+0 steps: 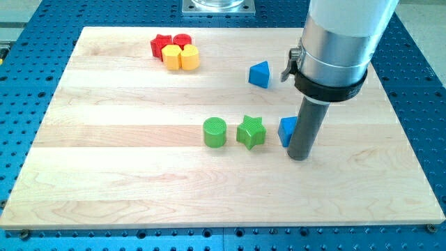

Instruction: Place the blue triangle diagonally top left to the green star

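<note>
My tip (298,156) down on wooden board (104,188), touching blue block (286,130) right of green plastic star (251,132); no pincer fitted. Blue plastic triangle (260,74) above star, slightly right; green cylinder (215,132) left of star

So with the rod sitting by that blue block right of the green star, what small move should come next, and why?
Probably lift away toward the blue triangle. My tip sits against a different blue block just right of the green star, while the triangle lies up and right of the star. It needs pushing toward the view's left to end diagonally top left.
</note>
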